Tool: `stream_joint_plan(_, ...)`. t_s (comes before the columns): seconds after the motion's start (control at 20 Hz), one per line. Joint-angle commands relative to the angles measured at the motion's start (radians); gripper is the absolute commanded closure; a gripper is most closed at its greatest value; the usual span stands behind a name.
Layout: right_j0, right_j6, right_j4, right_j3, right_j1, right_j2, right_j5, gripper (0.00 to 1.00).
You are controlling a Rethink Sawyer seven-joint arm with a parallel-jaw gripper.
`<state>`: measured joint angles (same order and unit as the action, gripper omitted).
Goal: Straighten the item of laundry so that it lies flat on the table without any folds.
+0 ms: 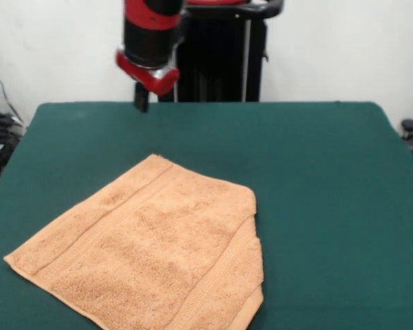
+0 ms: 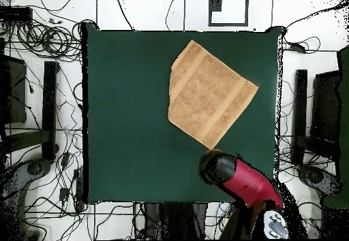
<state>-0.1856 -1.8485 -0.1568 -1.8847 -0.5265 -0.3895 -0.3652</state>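
The peach terry towel (image 1: 151,254) lies spread on the green table (image 1: 316,172), near its front left part in the front view. Its right side carries a fold, where one layer overlaps along the edge (image 1: 251,237). In the overhead view the towel (image 2: 208,95) sits diamond-wise towards the table's (image 2: 129,116) upper right. My gripper (image 1: 142,102) hangs over the table's far edge, behind the towel's far corner and apart from it. It is shut. In the overhead view the red arm (image 2: 238,180) hides it, just below the towel's lowest corner.
The black pedestal (image 1: 220,62) stands behind the table's far edge. Cables (image 2: 48,41) and stands lie on the floor around the table. A dark object (image 1: 409,127) sits beyond the table's right edge.
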Motion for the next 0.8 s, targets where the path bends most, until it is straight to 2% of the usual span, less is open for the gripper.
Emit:
stream_joint_plan(0.05,-0.06,0.035,0.114,0.119,0.043,0.049,-0.053,1.0)
stream_joint_plan(0.5,-0.255,0.148,0.308,0.321,0.132,0.129,-0.049,1.0)
stream_joint_plan(0.8,-0.389,0.215,0.416,0.38,0.135,0.229,-0.075,1.0)
